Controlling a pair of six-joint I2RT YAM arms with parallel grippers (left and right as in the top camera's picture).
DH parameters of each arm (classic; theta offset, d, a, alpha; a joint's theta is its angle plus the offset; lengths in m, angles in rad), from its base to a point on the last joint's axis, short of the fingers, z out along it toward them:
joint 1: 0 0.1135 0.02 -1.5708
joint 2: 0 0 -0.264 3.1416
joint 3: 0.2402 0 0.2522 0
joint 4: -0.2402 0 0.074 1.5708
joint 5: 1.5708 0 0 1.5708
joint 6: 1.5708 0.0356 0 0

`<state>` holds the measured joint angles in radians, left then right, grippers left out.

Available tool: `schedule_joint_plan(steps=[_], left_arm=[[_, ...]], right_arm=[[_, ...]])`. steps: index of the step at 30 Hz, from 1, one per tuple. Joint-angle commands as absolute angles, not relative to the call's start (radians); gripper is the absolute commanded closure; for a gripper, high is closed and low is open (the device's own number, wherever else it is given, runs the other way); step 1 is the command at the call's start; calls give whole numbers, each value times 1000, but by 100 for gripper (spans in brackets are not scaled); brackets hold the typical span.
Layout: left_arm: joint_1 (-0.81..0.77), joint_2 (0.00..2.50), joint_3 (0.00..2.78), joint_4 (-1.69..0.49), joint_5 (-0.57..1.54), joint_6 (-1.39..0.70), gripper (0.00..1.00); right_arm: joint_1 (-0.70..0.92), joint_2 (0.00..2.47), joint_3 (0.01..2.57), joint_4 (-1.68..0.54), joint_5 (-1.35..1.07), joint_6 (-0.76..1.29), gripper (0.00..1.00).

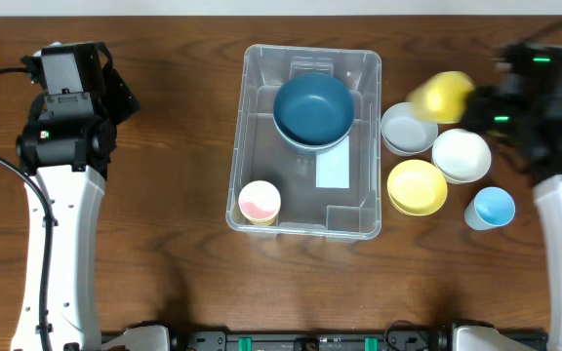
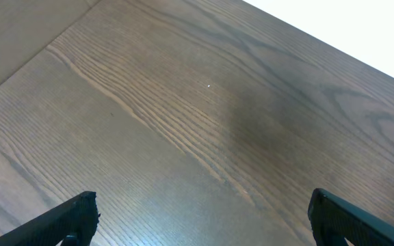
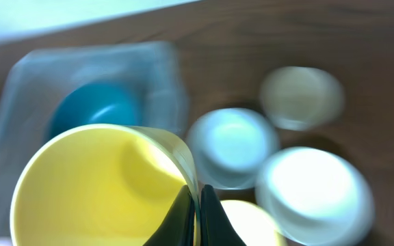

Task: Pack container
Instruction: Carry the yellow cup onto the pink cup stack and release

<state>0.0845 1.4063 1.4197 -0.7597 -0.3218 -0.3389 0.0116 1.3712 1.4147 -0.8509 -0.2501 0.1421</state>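
right gripper [image 3: 195, 205] is pinching yellow cup [image 3: 94, 184] rim; container [image 1: 261, 146] is lying to its left, mouth up, long axis front-to-back. left gripper [image 2: 204, 213] is hanging released.

Container [image 1: 305, 141]: large clear rectangular bin, upright, open, mid-table; white label on its floor; rounded corners.

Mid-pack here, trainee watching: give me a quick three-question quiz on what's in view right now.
1. True or false: the left gripper holds a bowl.
2. The right gripper is shut on: A) yellow cup, B) blue cup, C) white bowl?
3. Fill in: ___ items sit inside the container.
Key: 1 false, it is open over bare table; 2 A; 3 two, the dark blue bowl and the pink cup.
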Motion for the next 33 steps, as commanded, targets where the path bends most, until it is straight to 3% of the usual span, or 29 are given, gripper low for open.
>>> schedule_joint_plan(steps=[1, 7, 15, 23, 33], left_arm=[[89, 1404, 1433, -763, -342, -330, 2], [89, 1404, 1433, -763, -342, -330, 2], [89, 1404, 1433, -763, -342, -330, 2], [89, 1404, 1433, -763, -342, -330, 2], [89, 1404, 1433, -763, -342, -330, 2]], right_arm=[[183, 1377, 1434, -830, -265, 57, 99], [441, 1414, 1432, -764, -208, 43, 99], [656, 1532, 1432, -727, -139, 43, 99], [756, 1634, 1432, -722, -138, 43, 99], [772, 1651, 1432, -754, -138, 43, 96]])
